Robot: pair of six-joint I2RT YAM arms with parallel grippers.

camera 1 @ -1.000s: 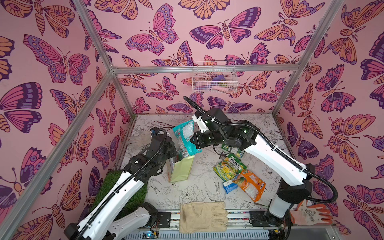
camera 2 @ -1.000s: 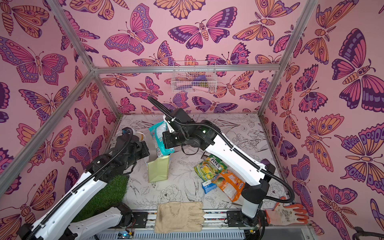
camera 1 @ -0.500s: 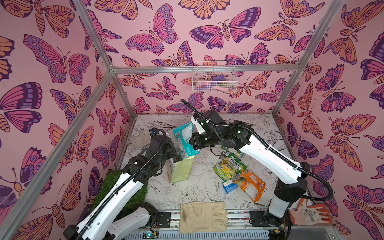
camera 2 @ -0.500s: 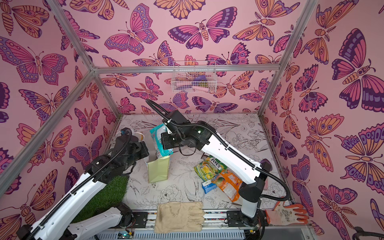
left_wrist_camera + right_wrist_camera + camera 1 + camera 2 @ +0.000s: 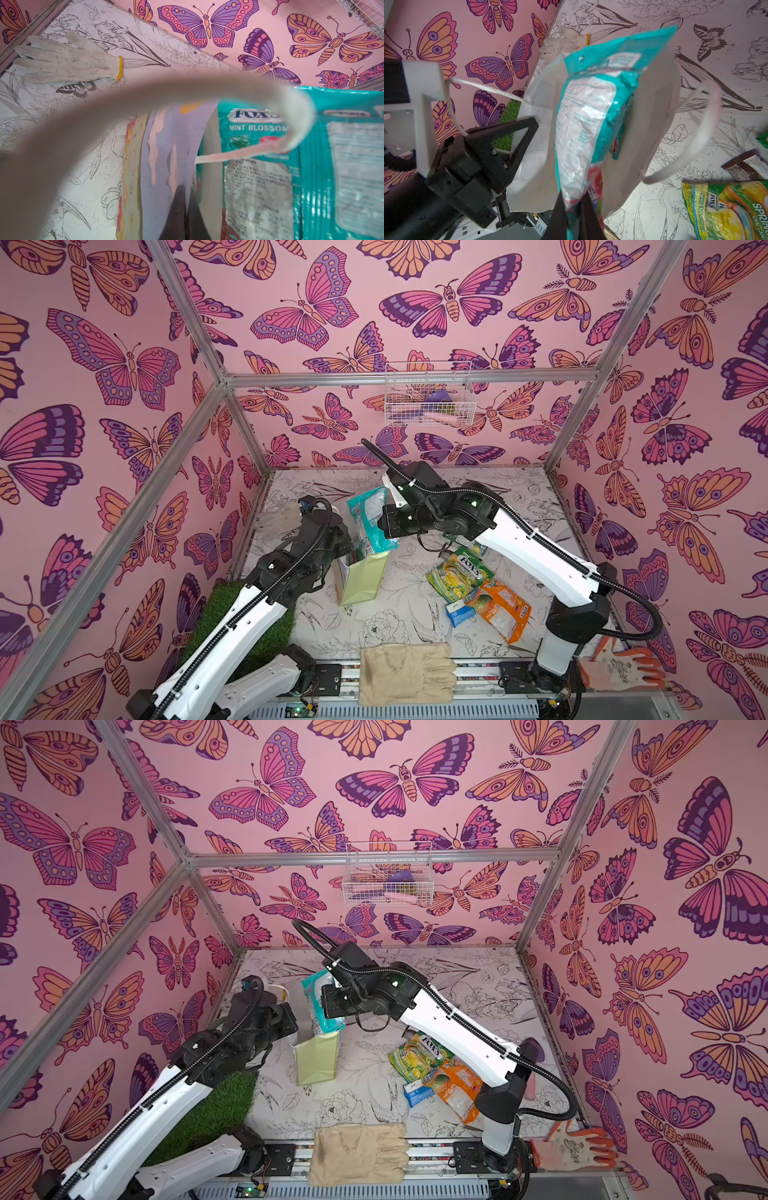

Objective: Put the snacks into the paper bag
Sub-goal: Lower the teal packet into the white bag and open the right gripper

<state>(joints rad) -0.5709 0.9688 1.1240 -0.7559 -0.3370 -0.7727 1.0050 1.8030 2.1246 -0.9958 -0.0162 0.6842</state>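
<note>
The right gripper should lower its pinched teal packet into the paper bag below (left gripper pinches the rim).

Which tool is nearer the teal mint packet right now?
Right. The right tool is shut on the teal packet, holding it at the mouth of the paper bag; the left tool pinches the bag's wall beside the packet.
</note>
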